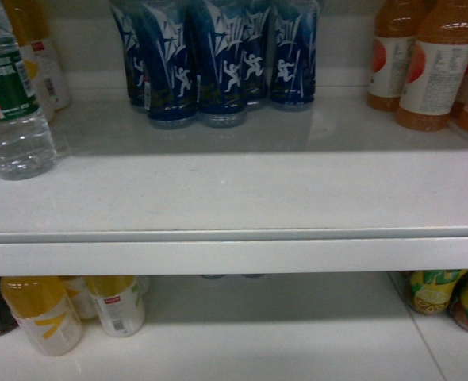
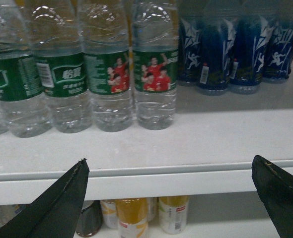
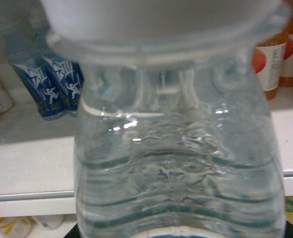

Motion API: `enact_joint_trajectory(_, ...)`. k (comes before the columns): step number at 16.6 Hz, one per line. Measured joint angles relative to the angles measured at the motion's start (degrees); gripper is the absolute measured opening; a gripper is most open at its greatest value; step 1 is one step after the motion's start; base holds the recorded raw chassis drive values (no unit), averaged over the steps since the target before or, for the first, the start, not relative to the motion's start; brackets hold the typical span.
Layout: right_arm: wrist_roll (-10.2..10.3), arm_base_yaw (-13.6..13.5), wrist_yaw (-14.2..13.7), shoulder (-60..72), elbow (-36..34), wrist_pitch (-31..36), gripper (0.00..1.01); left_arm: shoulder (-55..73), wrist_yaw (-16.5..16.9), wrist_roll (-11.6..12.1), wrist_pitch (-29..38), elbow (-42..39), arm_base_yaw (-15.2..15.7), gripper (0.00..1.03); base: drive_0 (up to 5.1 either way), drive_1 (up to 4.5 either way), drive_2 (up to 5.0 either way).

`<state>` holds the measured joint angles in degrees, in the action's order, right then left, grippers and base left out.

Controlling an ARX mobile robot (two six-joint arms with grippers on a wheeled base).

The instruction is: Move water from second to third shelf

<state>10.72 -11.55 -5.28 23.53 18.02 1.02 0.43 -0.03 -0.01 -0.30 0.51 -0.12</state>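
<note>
In the right wrist view a clear ribbed water bottle [image 3: 176, 148] with a white cap [image 3: 161, 20] fills the frame, upright, in front of a white shelf edge [image 3: 27, 198]. My right gripper [image 3: 181, 234] shows only as a dark sliver under the bottle and is shut on it. The left wrist view shows several green-labelled water bottles [image 2: 155, 74] standing in a row on the shelf [image 2: 186, 171]. My left gripper [image 2: 170, 159] hangs open just before that shelf edge, holding nothing. In the head view one water bottle [image 1: 8, 103] stands at the far left; neither gripper appears there.
Blue sports-drink bottles [image 1: 218, 63] stand at the back middle of the shelf [image 1: 234, 255], orange drinks [image 1: 432, 63] at the right. On the shelf below are yellow-capped bottles [image 1: 44, 313] at the left and yellow-green ones [image 1: 448, 298] at the right.
</note>
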Motion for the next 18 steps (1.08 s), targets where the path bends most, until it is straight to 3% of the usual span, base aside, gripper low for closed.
enact_joint_trajectory(18, 0.0, -0.02, -0.02, -0.07, 0.0, 0.11, 0.43, 0.0, 0.0, 0.0, 0.11, 0.0, 0.02, 0.98, -5.0, 2.49, 2.5)
